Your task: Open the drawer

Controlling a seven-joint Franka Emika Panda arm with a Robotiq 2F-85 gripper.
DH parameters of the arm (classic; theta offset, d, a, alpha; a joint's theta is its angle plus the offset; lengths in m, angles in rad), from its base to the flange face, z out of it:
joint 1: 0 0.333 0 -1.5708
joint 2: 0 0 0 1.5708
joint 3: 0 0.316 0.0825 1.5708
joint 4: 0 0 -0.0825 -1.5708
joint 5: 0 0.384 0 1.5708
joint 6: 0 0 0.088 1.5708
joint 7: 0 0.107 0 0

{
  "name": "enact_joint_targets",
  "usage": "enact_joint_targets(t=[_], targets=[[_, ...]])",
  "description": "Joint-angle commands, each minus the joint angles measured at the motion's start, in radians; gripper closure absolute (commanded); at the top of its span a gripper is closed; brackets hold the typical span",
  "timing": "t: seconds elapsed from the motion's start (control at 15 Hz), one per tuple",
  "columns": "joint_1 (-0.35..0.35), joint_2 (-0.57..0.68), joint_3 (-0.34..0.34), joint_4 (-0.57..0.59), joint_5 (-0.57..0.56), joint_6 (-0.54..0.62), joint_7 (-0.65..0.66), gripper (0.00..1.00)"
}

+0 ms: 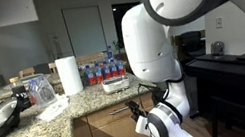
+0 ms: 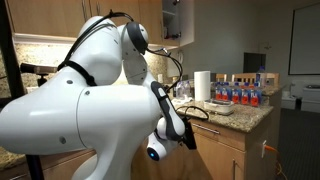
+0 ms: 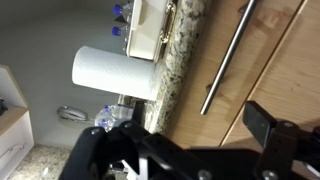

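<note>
The drawer looks shut, just under the edge of the granite counter, with its bar handle running along the wood. The tool hangs near the handle, jaws spread wide and holding nothing. To do it well: centre the jaws on the bar's middle, close squarely, then pull straight out. The labels on the bottles are too small to read, and the paper roll is plain.
</note>
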Motion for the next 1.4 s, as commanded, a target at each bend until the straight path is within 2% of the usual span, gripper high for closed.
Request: enact_joint_targets(t=[0.0,0.27,0.47,0.67,0.93,1.33], targets=[[0.086,-0.017,-0.122,0.029,0.000,0.138,0.115,0.00],[0.138,0.054,-0.217,0.123,0.000,0.299,0.202,0.00],[0.137,0.126,-0.242,0.187,0.000,0.366,0.276,0.00],[0.133,0.217,-0.255,0.242,0.000,0.387,0.375,0.00],[0.170,0.337,-0.276,0.278,0.000,0.370,0.552,0.00],[0.167,0.441,-0.311,0.354,0.000,0.363,0.587,0.00]])
